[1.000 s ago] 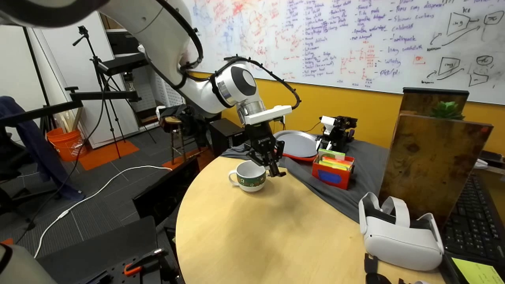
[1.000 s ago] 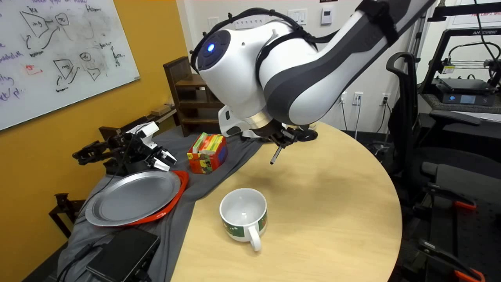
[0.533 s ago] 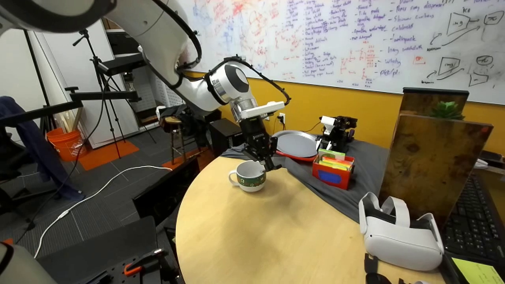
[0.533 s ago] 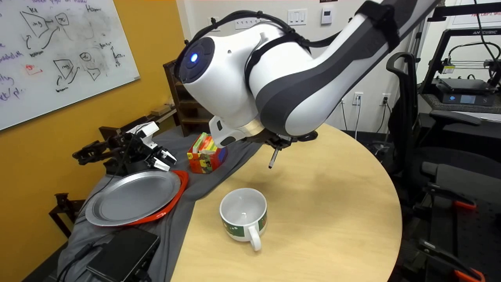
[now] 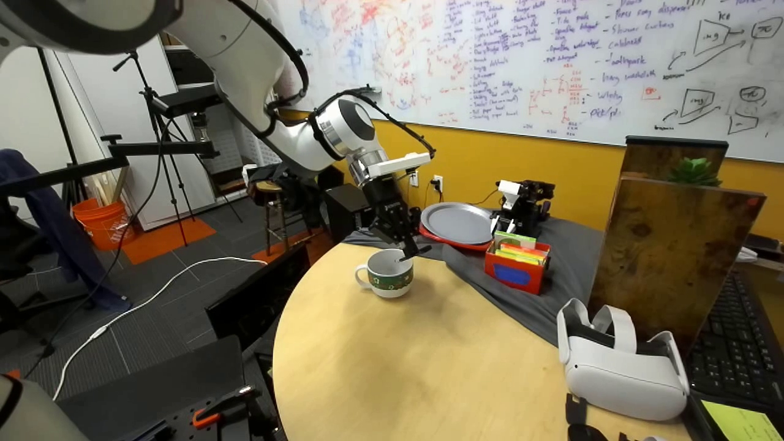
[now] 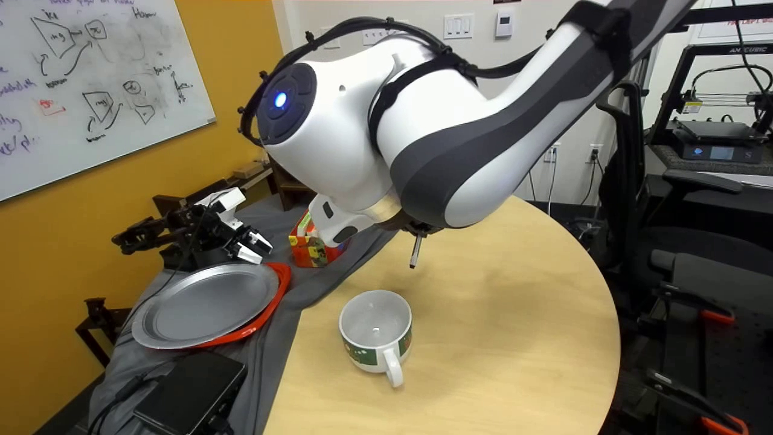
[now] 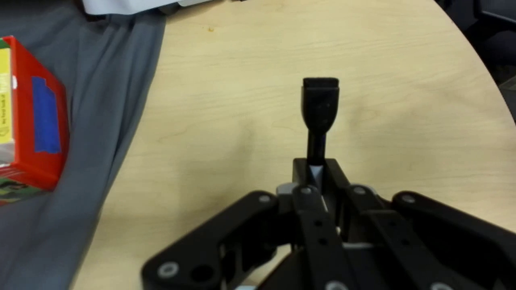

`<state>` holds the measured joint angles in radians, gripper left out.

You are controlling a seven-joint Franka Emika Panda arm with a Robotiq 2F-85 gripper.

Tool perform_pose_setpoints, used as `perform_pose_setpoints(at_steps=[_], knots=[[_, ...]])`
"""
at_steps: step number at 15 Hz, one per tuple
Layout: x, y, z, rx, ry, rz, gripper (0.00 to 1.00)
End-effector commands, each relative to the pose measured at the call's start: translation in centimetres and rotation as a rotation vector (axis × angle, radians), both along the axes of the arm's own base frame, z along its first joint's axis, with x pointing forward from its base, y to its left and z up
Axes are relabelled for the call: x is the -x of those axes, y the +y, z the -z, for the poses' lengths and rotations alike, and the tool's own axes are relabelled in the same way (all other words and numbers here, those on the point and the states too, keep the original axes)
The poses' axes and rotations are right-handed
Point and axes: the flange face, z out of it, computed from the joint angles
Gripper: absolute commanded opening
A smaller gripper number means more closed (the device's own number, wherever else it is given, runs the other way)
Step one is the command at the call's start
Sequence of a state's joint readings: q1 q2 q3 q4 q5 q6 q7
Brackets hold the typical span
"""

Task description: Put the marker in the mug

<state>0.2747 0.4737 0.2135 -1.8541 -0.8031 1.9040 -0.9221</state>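
Observation:
The white mug (image 5: 390, 283) with a green patterned band stands upright on the table, and it also shows in an exterior view (image 6: 368, 356). My gripper (image 7: 316, 171) is shut on the marker (image 7: 320, 104), whose black end sticks out beyond the fingertips in the wrist view. The marker's pale part with a dark tip (image 6: 416, 251) hangs tilted down above the table, apart from the mug in that view. In an exterior view the gripper (image 5: 409, 250) overlaps the mug's far rim. The arm hides most of the gripper in an exterior view (image 6: 421, 229).
A red box of cards (image 5: 514, 272) stands on grey cloth, also at left in the wrist view (image 7: 44, 117). A grey round plate on a red one (image 6: 205, 305) lies on the cloth. A white headset (image 5: 625, 380) and a wooden shelf (image 5: 674, 257) stand at the right.
My gripper has moved with the marker, leftward in both exterior views. The marker's tip comes nearer the mug in an exterior view. The mug has not moved.

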Motion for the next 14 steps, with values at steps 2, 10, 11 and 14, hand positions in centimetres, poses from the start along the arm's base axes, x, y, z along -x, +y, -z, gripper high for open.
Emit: perform_pose_setpoints(at_steps=[2,10,11,14], knots=[[0.4,2.4,0.4,0.046,0.04,-0.082,0.03],[1.3,6.0,2.5,0.065,0.07,-0.188,0.03],[1.2,6.2,2.6,0.07,0.068,-0.199,0.03],[0.6,6.5,2.9,0.089,0.046,-0.225,0.03]])
